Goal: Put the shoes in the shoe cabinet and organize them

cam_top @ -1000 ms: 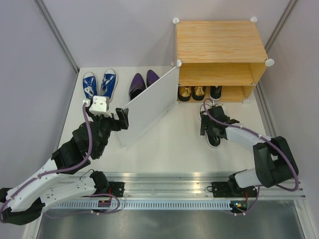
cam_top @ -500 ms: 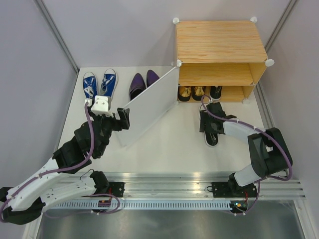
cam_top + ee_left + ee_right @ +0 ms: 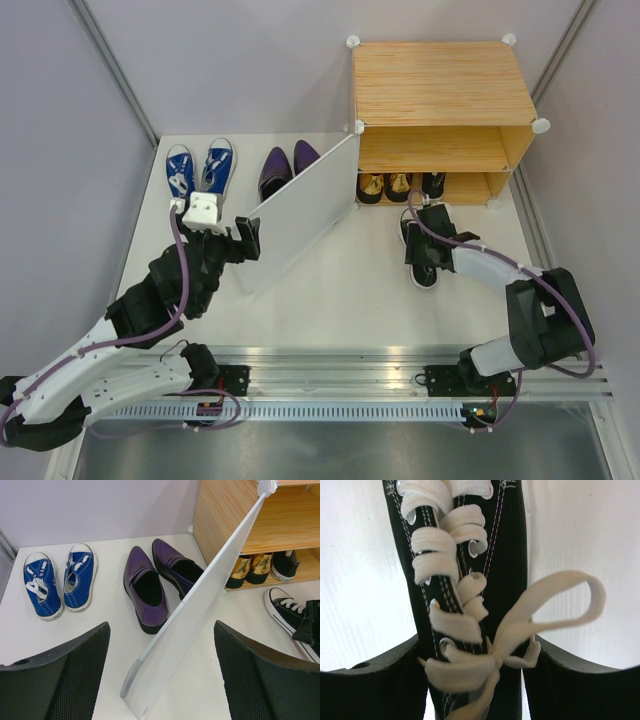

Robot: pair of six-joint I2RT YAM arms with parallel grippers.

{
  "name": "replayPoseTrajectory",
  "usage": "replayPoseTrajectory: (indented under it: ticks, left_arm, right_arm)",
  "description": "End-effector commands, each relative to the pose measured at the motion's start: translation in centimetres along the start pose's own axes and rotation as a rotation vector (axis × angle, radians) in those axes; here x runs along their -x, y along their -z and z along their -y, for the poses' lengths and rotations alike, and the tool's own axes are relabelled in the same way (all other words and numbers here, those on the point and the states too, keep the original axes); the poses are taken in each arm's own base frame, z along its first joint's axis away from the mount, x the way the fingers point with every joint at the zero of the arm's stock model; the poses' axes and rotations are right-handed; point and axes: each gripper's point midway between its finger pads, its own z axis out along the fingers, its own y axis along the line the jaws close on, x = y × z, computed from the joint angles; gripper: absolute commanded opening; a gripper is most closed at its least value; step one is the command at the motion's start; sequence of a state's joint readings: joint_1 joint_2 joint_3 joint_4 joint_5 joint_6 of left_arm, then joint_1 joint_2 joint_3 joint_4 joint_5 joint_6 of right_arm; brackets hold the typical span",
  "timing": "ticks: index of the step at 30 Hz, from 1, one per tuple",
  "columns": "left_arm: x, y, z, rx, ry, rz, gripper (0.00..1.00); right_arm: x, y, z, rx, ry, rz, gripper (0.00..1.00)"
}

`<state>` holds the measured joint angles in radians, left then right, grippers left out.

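R claw (image 3: 422, 246) is clamping the black shoe (image 3: 425, 273) across its laces, on the counter (image 3: 340, 285) just in front of the shoe cabinet (image 3: 440, 85); L claw (image 3: 161, 626) is hanging wide open, straddling the door (image 3: 200, 605) edge

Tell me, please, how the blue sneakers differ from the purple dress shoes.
The blue sneakers have white laces and rounded toes; the purple dress shoes are laceless and pointed. The sneakers look shorter than the dress shoes. The sneakers show fully; the door panel hides part of one dress shoe. Both pairs sit on the table outside the cabinet.
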<state>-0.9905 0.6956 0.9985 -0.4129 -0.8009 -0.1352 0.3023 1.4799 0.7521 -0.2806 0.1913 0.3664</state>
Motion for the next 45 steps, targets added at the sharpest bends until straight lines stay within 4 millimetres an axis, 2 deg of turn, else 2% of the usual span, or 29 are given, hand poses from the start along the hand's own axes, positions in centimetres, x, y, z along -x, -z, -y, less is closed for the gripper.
replayPoseTrajectory:
  ticks: [1,3,7,10,13,15,19,29,30,31,33,35,36,42,45]
  left_arm:
    - [0.7,0.2,0.1,-0.020,-0.013,0.021,0.87]
    - [0.9,0.3,0.0,-0.019,-0.013,0.025,0.87]
    - [1.0,0.4,-0.5,-0.003,-0.011,0.032,0.87]
    - [1.0,0.4,-0.5,-0.004,-0.011,0.032,0.87]
    - [0.9,0.4,-0.3,-0.007,-0.011,0.029,0.87]
    - [0.8,0.4,-0.3,-0.007,-0.013,0.027,0.87]
    - [0.8,0.4,-0.4,-0.004,-0.013,0.030,0.88]
    - [0.5,0.1,-0.7,0.021,-0.033,0.030,0.88]
    - [0.5,0.1,-0.6,0.019,-0.034,0.031,0.88]
    - [0.5,0.1,-0.7,0.021,-0.036,0.031,0.88]
    - [0.5,0.1,-0.7,0.022,-0.037,0.033,0.88]
    - [0.5,0.1,-0.8,0.025,-0.037,0.035,0.89]
    - [0.5,0.1,-0.8,0.027,-0.040,0.036,0.89]
    - [0.5,0.0,-0.8,0.028,-0.044,0.038,0.89]
    - [0.4,0.0,-0.8,0.027,-0.049,0.035,0.89]
  right_arm:
    - [4.5,3.3,0.5,-0.019,-0.069,0.188,0.12]
    - [5.4,4.2,2.3,-0.094,-0.110,0.252,0.05]
    - [6.5,6.4,5.6,-0.158,-0.235,0.352,0.03]
    - [7.1,7.3,7.0,-0.163,-0.322,0.394,0.03]
    - [7.6,7.6,7.6,-0.142,-0.368,0.407,0.03]
    - [7.7,7.3,7.8,-0.133,-0.371,0.399,0.04]
    - [8.3,5.4,8.8,-0.130,-0.385,0.359,0.04]
    - [13.3,3.6,9.0,-0.131,-0.351,0.405,0.04]
    - [13.3,2.8,9.1,-0.138,-0.344,0.384,0.04]
    - [14.4,3.0,9.0,-0.133,-0.344,0.399,0.04]
    - [14.8,2.2,9.0,-0.139,-0.330,0.385,0.04]
    - [16.1,2.3,8.9,-0.139,-0.312,0.400,0.04]
    - [16.4,1.9,10.1,-0.162,-0.323,0.398,0.04]
    - [19.1,1.5,11.6,-0.216,-0.274,0.427,0.04]
    - [20.2,1.2,11.4,-0.193,-0.241,0.454,0.05]
